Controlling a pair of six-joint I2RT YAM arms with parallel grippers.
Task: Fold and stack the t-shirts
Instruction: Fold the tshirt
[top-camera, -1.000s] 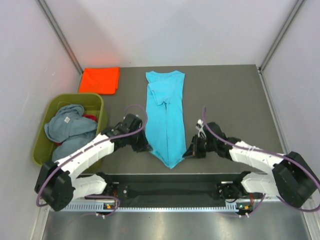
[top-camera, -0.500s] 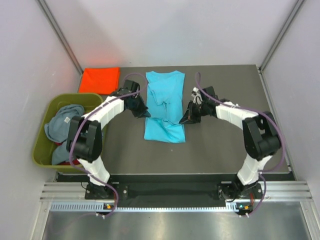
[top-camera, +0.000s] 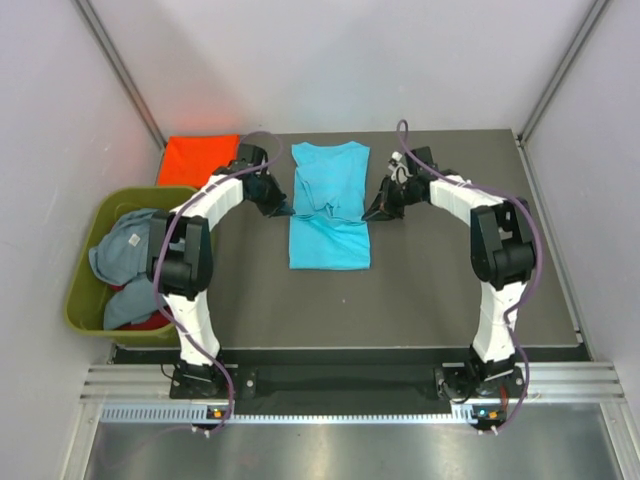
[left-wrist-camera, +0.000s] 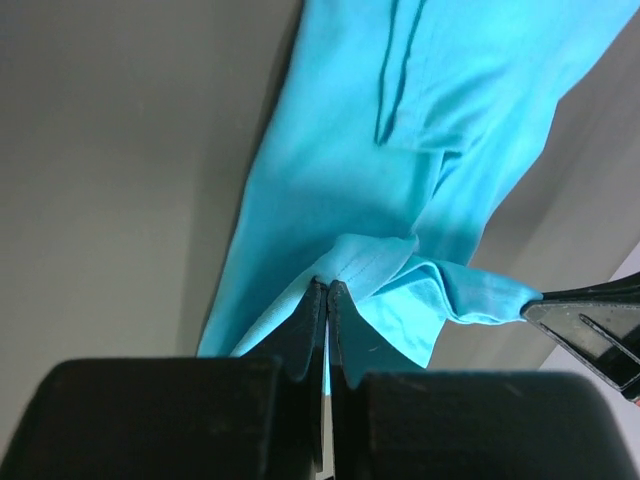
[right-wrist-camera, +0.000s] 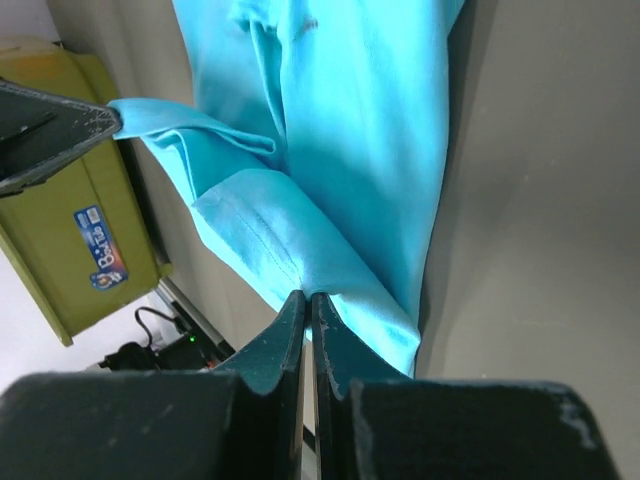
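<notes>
Turquoise shirt (top-camera: 330, 215): lies mid-table with its length running away from the arm bases. The near part is doubled back over the rest, and the near edge is a straight fold.
Left gripper (top-camera: 281, 208): low over the shirt's left edge, fingers pressed together on a bunched corner of the turned-over layer (left-wrist-camera: 327, 290).
Right gripper (top-camera: 371, 213): opposite on the right edge, fingers clamped on the other corner of that layer (right-wrist-camera: 307, 298).
Orange shirt (top-camera: 198, 160): folded flat at the table's far left corner, apart from the turquoise one.
Grey-blue shirt (top-camera: 128, 250): crumpled inside the tub.
Tub (top-camera: 82, 292): olive-green, beside the table's left edge.
Table (top-camera: 450, 290): dark grey, matte.
</notes>
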